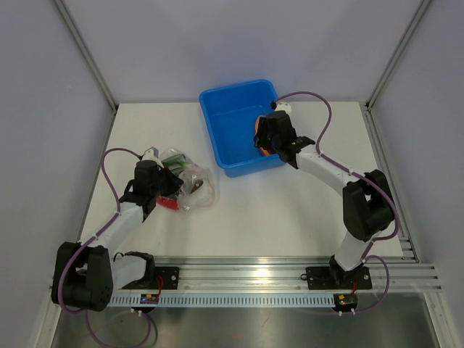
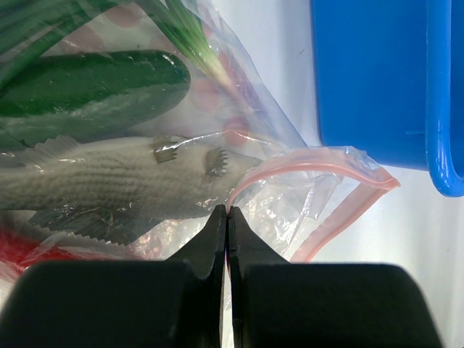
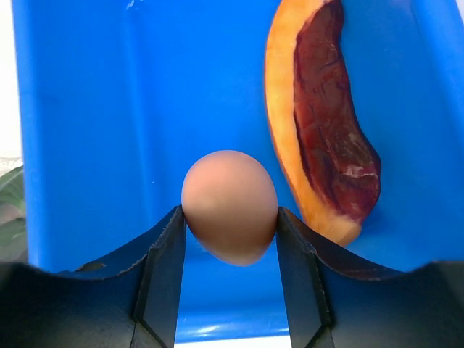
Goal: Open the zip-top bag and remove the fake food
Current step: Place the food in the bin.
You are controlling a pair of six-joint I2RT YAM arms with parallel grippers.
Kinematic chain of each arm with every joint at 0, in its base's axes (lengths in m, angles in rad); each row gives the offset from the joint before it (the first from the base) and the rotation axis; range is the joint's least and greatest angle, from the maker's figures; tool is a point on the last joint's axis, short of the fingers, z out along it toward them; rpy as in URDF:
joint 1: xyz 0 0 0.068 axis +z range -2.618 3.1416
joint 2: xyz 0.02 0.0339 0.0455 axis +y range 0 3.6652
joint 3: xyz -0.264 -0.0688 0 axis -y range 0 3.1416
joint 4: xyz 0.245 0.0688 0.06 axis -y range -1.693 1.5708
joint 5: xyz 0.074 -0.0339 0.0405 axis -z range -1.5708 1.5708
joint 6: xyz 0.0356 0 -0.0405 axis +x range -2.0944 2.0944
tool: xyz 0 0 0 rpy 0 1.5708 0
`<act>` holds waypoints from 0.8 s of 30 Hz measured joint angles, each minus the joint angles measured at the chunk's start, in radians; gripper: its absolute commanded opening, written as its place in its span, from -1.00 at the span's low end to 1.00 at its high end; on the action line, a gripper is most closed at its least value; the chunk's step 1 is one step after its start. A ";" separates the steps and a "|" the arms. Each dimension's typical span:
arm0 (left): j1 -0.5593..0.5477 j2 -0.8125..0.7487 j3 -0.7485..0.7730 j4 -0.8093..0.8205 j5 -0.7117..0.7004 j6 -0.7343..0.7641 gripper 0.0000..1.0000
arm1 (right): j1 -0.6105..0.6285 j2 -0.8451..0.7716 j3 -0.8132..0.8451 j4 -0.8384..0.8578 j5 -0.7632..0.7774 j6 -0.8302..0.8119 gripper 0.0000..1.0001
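The clear zip-top bag (image 1: 192, 185) lies on the table left of the blue tub (image 1: 230, 123). Its pink zip strip (image 2: 319, 163) gapes open. Inside it show a grey fish (image 2: 109, 177), a green cucumber (image 2: 94, 83), a green onion and something red (image 2: 29, 254). My left gripper (image 2: 228, 212) is shut on the bag's zip edge; it also shows in the top view (image 1: 165, 190). My right gripper (image 3: 230, 217) is over the tub, shut on a pale pink egg (image 3: 230, 205). An orange slice (image 3: 322, 116) lies in the tub; from the top view it (image 1: 259, 125) is partly hidden by my right gripper (image 1: 272, 141).
The tub (image 3: 109, 109) stands at the back middle of the white table (image 1: 290, 210). Grey walls close in the left, right and back sides. A metal rail (image 1: 290, 275) runs along the near edge by the arm bases.
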 measured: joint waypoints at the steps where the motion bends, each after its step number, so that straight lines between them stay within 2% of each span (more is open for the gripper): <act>1: 0.000 0.000 0.000 0.000 0.000 0.000 -1.00 | 0.000 0.005 0.000 0.003 0.006 -0.002 -0.03; 9: 0.000 0.000 0.000 0.001 0.000 0.000 -1.00 | 0.000 0.018 -0.002 0.010 0.032 -0.018 0.14; 17: 0.000 0.000 0.000 0.002 0.002 0.000 -1.00 | 0.000 0.079 0.007 0.005 0.063 -0.045 0.15; 21: 0.000 0.000 0.000 0.004 0.004 0.000 -1.00 | 0.000 0.110 0.012 -0.009 0.086 -0.057 0.44; 24: 0.000 0.000 0.000 0.006 0.005 0.000 -1.00 | 0.000 0.111 0.021 -0.021 0.087 -0.062 0.47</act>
